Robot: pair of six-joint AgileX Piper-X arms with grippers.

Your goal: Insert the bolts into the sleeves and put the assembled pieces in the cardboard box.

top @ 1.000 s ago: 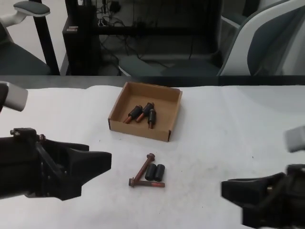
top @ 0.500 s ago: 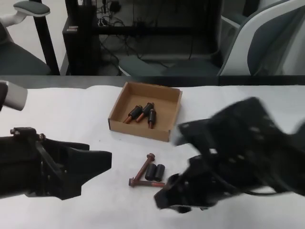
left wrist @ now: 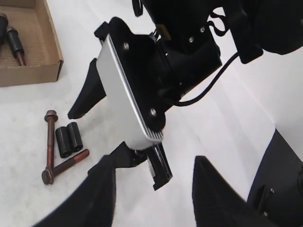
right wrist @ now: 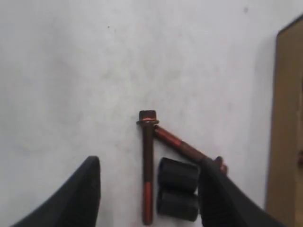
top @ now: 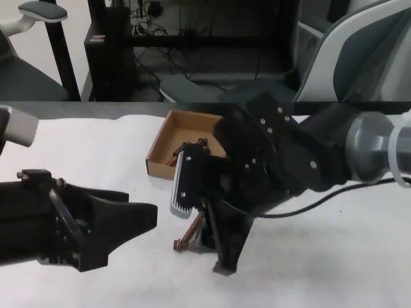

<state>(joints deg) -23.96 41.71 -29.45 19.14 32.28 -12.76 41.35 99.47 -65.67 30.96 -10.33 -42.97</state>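
Copper-coloured hex-head bolts (right wrist: 148, 142) and short black cylindrical sleeves (right wrist: 177, 176) lying loose on the white cloth (right wrist: 71, 71), near the brown cardboard box (top: 186, 176), so not yet joined. Right gripper (right wrist: 149, 161) low above them with fingers (right wrist: 90, 189) spread apart, probably to straddle one bolt. Left gripper (left wrist: 155, 184) also spread, empty, near, likely ready for the partner piece

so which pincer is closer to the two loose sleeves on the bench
Right. The right pincer hangs over the sleeves, fingers open; the left pincer sits off to the side, well clear of them.
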